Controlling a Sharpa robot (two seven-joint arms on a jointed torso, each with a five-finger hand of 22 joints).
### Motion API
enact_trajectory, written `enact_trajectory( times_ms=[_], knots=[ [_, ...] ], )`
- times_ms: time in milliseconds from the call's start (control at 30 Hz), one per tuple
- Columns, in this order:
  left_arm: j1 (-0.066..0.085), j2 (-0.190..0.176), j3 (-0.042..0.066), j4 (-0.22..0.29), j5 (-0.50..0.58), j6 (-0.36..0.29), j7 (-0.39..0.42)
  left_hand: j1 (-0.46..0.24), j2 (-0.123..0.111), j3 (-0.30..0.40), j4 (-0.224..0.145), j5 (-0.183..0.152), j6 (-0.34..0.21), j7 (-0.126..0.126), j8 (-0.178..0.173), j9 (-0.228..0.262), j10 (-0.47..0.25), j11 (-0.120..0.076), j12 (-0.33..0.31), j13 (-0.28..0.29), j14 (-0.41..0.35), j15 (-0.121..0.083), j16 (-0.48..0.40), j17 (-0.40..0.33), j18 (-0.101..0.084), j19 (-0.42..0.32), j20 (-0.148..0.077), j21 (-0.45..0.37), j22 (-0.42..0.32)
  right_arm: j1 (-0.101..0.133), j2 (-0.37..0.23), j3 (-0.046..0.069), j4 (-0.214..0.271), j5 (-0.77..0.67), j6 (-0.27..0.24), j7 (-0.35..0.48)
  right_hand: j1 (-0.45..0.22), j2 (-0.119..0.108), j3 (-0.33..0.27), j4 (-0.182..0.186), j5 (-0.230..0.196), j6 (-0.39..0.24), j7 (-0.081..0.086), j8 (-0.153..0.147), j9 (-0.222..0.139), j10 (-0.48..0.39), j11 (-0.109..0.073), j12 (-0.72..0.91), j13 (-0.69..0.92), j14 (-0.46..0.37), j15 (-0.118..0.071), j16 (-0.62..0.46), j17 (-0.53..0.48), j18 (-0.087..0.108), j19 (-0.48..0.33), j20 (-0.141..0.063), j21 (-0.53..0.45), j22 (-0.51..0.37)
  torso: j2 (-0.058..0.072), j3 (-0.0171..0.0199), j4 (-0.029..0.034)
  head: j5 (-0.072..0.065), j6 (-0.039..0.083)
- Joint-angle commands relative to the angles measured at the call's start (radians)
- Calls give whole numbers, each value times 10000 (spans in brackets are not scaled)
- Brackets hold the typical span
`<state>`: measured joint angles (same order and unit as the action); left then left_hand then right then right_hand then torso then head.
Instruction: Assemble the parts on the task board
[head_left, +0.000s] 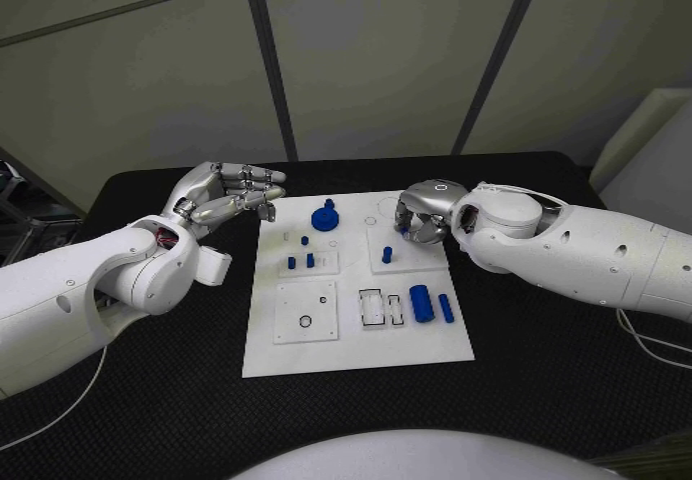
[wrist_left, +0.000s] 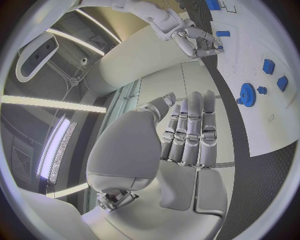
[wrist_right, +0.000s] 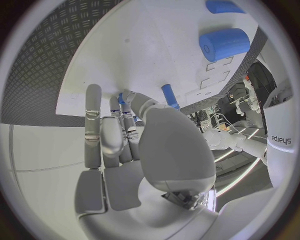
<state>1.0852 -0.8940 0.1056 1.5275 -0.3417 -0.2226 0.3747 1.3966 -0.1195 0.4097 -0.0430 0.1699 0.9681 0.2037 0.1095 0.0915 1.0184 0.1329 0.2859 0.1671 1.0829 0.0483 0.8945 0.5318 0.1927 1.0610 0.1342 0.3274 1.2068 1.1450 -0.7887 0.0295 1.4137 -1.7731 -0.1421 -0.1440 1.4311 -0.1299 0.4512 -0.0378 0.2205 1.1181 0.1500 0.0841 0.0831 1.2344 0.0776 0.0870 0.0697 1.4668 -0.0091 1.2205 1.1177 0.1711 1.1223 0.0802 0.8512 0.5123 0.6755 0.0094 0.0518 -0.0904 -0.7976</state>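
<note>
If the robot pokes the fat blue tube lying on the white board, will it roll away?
Probably, yes. The blue cylinder lies on its side on the flat task board, so a sideways poke would likely roll it. It looks like smooth, stiff plastic, so it may slip in silver fingers. Its chunky shape should not tip or bend.

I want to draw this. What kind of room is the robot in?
Probably a robot test lab. A white task board with small blue parts lies on a black table, plain panelled walls stand behind, and strip lights show in the left wrist view.
</note>
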Motion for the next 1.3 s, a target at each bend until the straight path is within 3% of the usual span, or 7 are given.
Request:
enact_trajectory(
  times_ms=[33,333,933,1100,1300],
  knots=[
    [9,8,5,-6,-62,138,-17,94,21,3,-49,-44,-49,13,7,-13,-91,-5,8,-9,-50,6,-52,-14,-128,-7,67,-26,-4,-20,1,-21,-6,-140,37,-114,240,141,242,-156,-106,186,-28,91,48,217,-47,94,50,379,-103,113,91,135,-128,-44,223,165,0,-2,4,-31,-9],
    [7,-18,5,-9,-62,123,-51,132,33,0,-76,-43,-55,20,23,-14,-102,-2,26,-10,-58,6,-66,-26,-126,-7,66,-19,4,-31,-14,-20,66,-312,-530,-194,292,284,643,-419,-145,379,-71,107,122,433,-98,59,90,367,-151,279,185,139,-396,-88,701,534,-9,-6,0,-21,-38],
    [3,-19,5,-65,-61,56,-93,117,45,-34,-69,-47,-116,49,23,-29,-167,25,34,-23,-57,23,-80,-45,-132,-8,75,-11,13,-34,-251,-11,508,-225,-1665,-104,96,210,726,-437,-161,361,-57,53,139,413,-88,-24,91,374,-127,390,267,138,-511,-62,867,663,-12,-9,-7,-50,13],
    [3,-14,5,-97,-60,34,-123,92,59,-56,-51,-48,-145,64,30,-35,-197,39,45,-27,-53,35,-85,-54,-136,-9,84,-11,14,-31,-419,-4,797,-101,-1777,-112,92,209,751,-451,-129,358,-55,45,141,414,-88,-32,92,375,-127,406,278,141,-525,-62,889,680,-7,1,4,18,38],
    [3,7,4,-146,-60,20,-140,80,68,-64,-41,-48,-150,69,35,-36,-205,42,51,-28,-51,39,-86,-58,-137,-10,87,-12,14,-30,-616,7,1499,152,-1964,-45,73,187,788,-479,-56,356,-53,32,147,424,-87,-44,98,376,-128,436,298,143,-551,-60,939,717,-7,-2,-15,113,61]
  ],
)
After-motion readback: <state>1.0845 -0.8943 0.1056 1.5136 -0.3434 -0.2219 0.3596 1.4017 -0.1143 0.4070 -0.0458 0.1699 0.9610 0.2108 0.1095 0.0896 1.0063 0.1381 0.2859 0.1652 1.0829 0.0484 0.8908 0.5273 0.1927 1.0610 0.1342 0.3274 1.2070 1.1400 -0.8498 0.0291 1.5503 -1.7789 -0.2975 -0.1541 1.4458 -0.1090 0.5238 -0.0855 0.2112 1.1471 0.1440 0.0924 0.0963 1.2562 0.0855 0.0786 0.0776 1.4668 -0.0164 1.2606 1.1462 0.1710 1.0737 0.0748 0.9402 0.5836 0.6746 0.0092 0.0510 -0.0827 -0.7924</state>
